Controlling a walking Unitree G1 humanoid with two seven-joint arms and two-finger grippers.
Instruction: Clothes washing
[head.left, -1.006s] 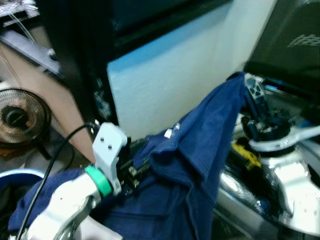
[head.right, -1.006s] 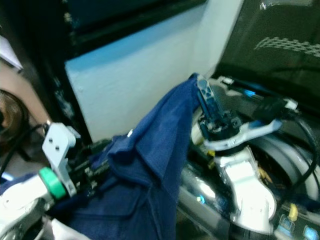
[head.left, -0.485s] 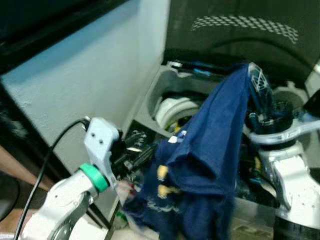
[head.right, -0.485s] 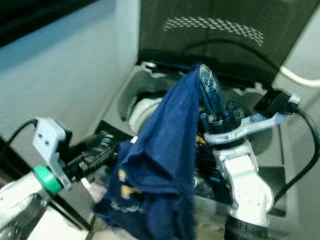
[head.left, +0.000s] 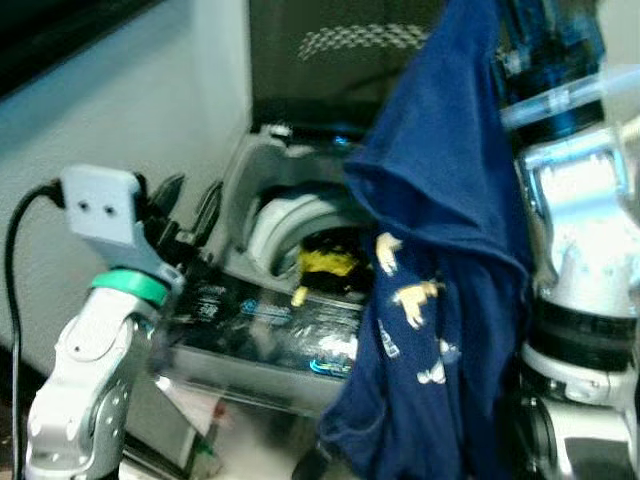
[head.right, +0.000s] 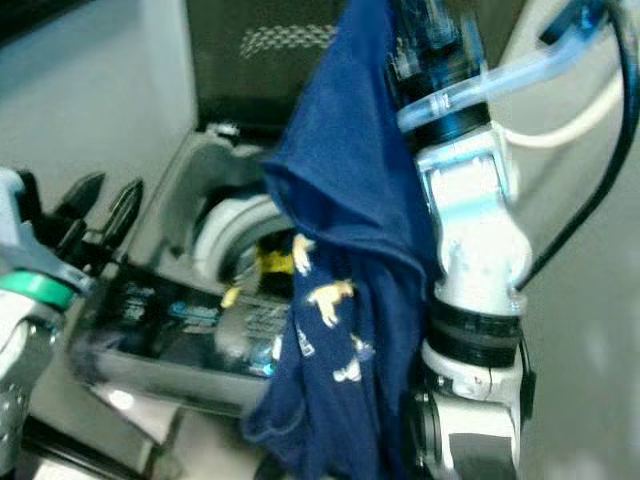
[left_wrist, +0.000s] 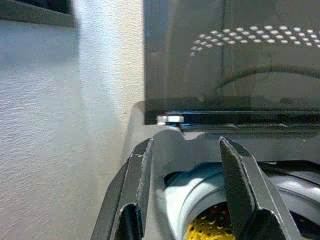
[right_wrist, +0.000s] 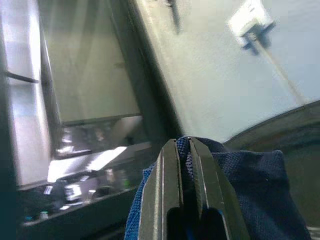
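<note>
A dark blue garment (head.left: 440, 250) with small pale prints hangs from my raised right gripper (right_wrist: 184, 165), which is shut on its upper edge. The cloth drapes down along my right arm (head.left: 580, 260), in front of the open top-loading washing machine (head.left: 290, 320). Inside the drum (head.left: 285, 215) lies a yellow and black item (head.left: 328, 268). My left gripper (head.left: 190, 195) stands open and empty at the machine's left rim; in the left wrist view its fingers (left_wrist: 240, 185) frame the drum opening and the yellow item (left_wrist: 212, 227).
The machine's dark raised lid (head.left: 340, 70) stands behind the drum. A pale wall (head.left: 120, 110) runs along the left. The control panel (head.left: 250, 320) with lit markings lies along the machine's front edge.
The camera has turned toward the washer. My right gripper has lifted the blue garment higher, and it now hangs free. My left gripper has let go of the cloth and stands open.
</note>
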